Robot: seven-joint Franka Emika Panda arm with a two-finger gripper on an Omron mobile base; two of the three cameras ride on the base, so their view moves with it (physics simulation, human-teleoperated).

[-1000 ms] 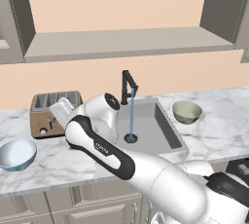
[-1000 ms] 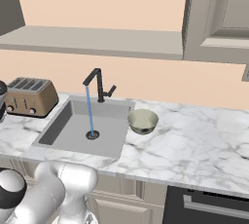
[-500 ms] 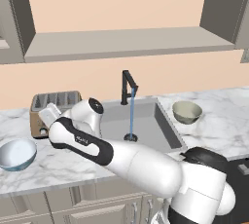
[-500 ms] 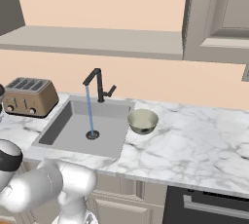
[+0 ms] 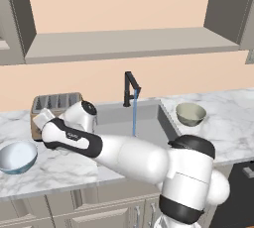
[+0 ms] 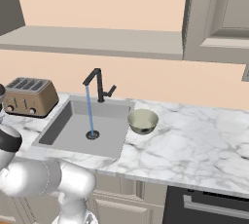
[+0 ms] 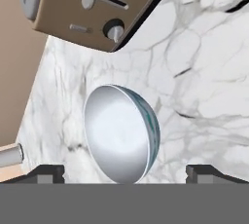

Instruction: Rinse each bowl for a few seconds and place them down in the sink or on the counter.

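Observation:
The light blue bowl [image 7: 121, 133] with its white inside lies on the marble counter [image 7: 204, 62] straight ahead of my gripper [image 7: 125, 174], whose fingertips [image 7: 46, 172] stand wide apart, open and holding nothing. In the left base view this bowl [image 5: 19, 156] sits at the counter's left end, with my arm stretched left in front of the toaster. The olive-beige bowl [image 5: 191, 114] [image 6: 143, 121] rests on the counter just right of the sink [image 5: 149, 120] [image 6: 82, 126]. From the black faucet [image 5: 130, 88] [image 6: 99, 84] a thin blue stream of water falls to the drain.
A brown toaster [image 5: 52, 107] [image 7: 92, 9] stands close behind my hand, left of the sink. A window ledge runs along the wall above. A dark oven front [image 6: 209, 206] sits under the counter at the right.
My arm has swung further left, away from the sink toward the toaster and the blue bowl. The bowls have not moved and the water keeps running.

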